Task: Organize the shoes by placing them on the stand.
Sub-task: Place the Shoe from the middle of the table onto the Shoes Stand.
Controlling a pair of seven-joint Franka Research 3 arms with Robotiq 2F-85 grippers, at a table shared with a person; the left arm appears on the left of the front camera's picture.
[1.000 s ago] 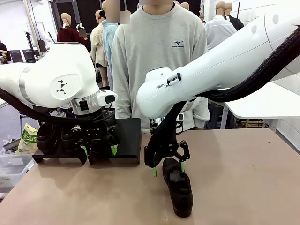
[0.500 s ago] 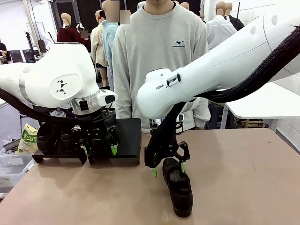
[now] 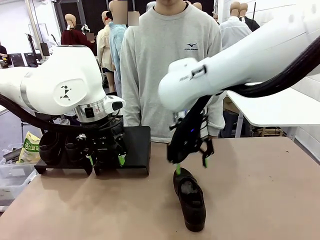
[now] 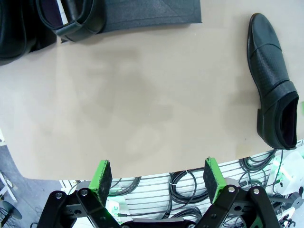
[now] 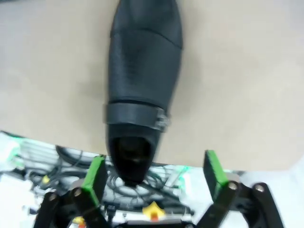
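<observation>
While the person [image 3: 170,65] in the grey sweatshirt stands at the far side of the bench [image 3: 260,190], the front view has the right tool [image 3: 190,162] hanging just above the heel end of a lone black shoe [image 3: 190,198], fingers spread wide with nothing between them; that shoe lies on the bench near the front edge, toe away from the camera; the left tool [image 3: 105,160] hangs wide open and empty too, right in front of the black stand [image 3: 135,150], which sits at the left of the bench with dark shoes on its left part, hard to count from here. Over on the left wrist view, green pads [image 4: 102,174] stand far apart over bare bench; a shoe [image 4: 76,16] sits on the stand's edge up top, and the lone shoe lies at the right. Right wrist view: pads [image 5: 214,171] wide apart, the shoe's opening just beyond them, strap and buckle across its top, toe pointing away; nothing gripped.
</observation>
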